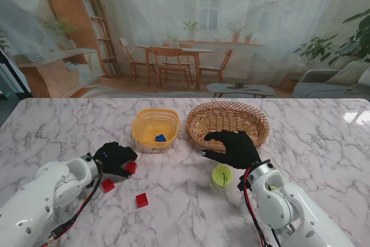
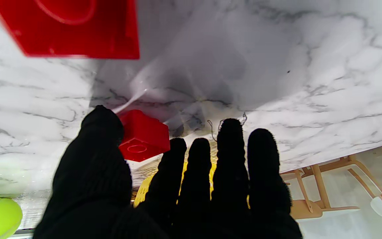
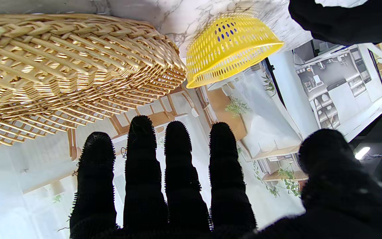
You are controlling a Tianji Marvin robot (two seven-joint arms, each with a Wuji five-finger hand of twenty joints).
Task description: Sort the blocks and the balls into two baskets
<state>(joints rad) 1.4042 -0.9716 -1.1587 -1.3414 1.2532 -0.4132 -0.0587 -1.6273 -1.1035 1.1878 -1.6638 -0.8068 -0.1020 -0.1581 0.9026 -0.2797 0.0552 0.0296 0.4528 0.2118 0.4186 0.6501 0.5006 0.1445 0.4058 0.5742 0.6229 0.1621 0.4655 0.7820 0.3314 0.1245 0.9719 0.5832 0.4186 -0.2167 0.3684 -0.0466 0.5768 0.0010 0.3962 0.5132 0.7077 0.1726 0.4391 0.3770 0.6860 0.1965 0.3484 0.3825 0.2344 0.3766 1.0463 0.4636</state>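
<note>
On the marble table (image 1: 69, 125) the nearest thing to me is a small red block (image 1: 141, 200); it is a bright, shiny cube with a round bump mark on top. A second red block (image 1: 107, 185) sits at about ten o'clock from it, close by the white left arm (image 1: 49, 189). A third red block (image 1: 131, 167) is a bit farther from me, loose on the table at the left hand's fingertips; the left wrist view shows this block (image 2: 143, 136) in the gap between the black thumb (image 2: 99, 132) and the first finger (image 2: 174, 156), while the other fingers stand straight side by side. That makes three red blocks out here.

There is one ball (image 1: 222, 174); it is yellow-green and fuzzy like a tennis ball; it lies on the table at three o'clock from the block at the left hand, just beside the right wrist.

The right hand (image 1: 234, 147) hangs over the ball's far side, at the near rim of the woven basket (image 1: 254, 121); its fingers (image 3: 141, 159) are stretched out and a little apart, and it holds nothing.

Farther from me stand two baskets, side by side and almost touching; the yellow plastic basket (image 1: 144, 124) is at nine o'clock from the woven one. Inside the yellow one lies one blue block (image 1: 160, 138); so there are four blocks in all.
</note>
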